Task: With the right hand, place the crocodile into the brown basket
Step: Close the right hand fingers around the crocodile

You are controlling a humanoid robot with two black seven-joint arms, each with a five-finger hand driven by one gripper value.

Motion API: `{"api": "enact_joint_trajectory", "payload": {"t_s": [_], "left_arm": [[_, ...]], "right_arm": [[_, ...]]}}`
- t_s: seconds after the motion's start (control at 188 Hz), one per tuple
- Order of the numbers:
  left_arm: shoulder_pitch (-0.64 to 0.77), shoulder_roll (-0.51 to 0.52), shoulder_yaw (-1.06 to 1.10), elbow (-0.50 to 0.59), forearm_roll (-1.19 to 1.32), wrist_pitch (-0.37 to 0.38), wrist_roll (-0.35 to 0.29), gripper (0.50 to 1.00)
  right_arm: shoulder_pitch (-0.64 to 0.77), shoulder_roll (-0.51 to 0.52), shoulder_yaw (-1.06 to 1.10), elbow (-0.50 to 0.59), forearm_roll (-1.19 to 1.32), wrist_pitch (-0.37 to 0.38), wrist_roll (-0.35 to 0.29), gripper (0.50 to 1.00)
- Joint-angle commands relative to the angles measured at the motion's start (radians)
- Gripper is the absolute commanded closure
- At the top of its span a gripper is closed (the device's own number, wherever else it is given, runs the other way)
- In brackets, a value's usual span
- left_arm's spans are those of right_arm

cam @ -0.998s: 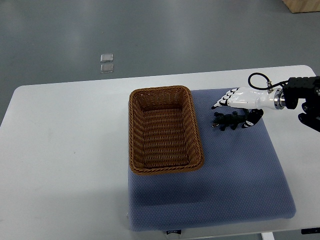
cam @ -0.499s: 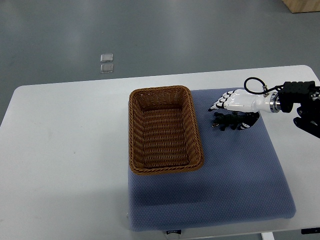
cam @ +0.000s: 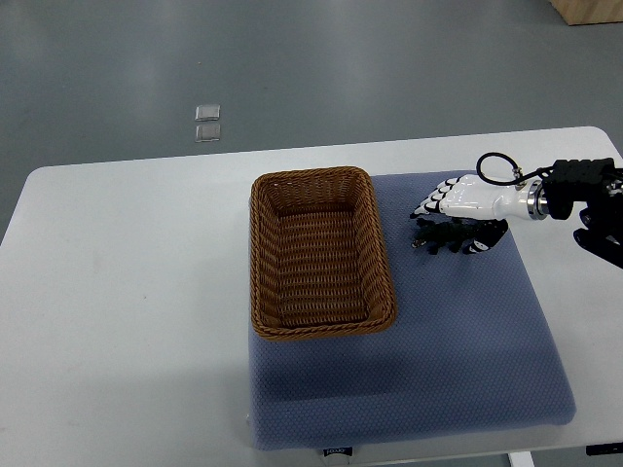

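Where nearest the robot, nothing but bare blue mat point(cam: 409, 389), spread over the right part of the white table point(cam: 127, 292), most likely as a soft, non-slip bed for the work.

Farther in, on the mat's left part, brown basket point(cam: 323, 253): upright, mouth open upward, laid lengthwise near to far, holding nothing. Parked so, offers a wide target just left of the toy.

Just right of the basket's right wall and apart from it, crocodile point(cam: 440, 237): dark green, flat on the mat, lengthwise left to right, not yet in the basket.

Directly over and slightly beyond it, right hand point(cam: 459, 204), reaching in from the right edge, palm down. Its fingers point(cam: 430, 206) stretched almost straight, lightly fanned, black tips pointing left toward the basket and ranged along the toy's far flank. Its thumb point(cam: 487, 238) dropped on the near side, by the toy's right end. Brackets the crocodile from both sides, then, but not closed round it. Judged a pre-grasp pose, set low enough to trap the body with one curl. Contact with the toy: cannot tell.

No left hand anywhere in view.

Beyond the table's far edge, grey floor point(cam: 341, 68) with two small clear squares point(cam: 207, 124), and at the far right corner a sliver of wooden box point(cam: 587, 10).
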Motion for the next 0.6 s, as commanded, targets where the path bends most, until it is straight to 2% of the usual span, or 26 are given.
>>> {"api": "enact_joint_trajectory", "payload": {"t_s": [0.0, 0.058, 0.196, 0.595], "left_arm": [[0.0, 0.0, 0.0, 0.0, 0.0, 0.0, 0.0, 0.5], [0.0, 0.0, 0.0, 0.0, 0.0, 0.0, 0.0, 0.5], [0.0, 0.0, 0.0, 0.0, 0.0, 0.0, 0.0, 0.5], [0.0, 0.0, 0.0, 0.0, 0.0, 0.0, 0.0, 0.5]], "right_arm": [[0.0, 0.001, -0.002, -0.004, -0.001, 0.002, -0.001, 0.593], [0.0, 0.001, -0.002, -0.004, -0.001, 0.002, -0.001, 0.603], [0.002, 0.0, -0.002, -0.004, -0.001, 0.003, -0.001, 0.666], [0.006, 0.0, 0.0, -0.003, 0.0, 0.012, 0.001, 0.703]]}}
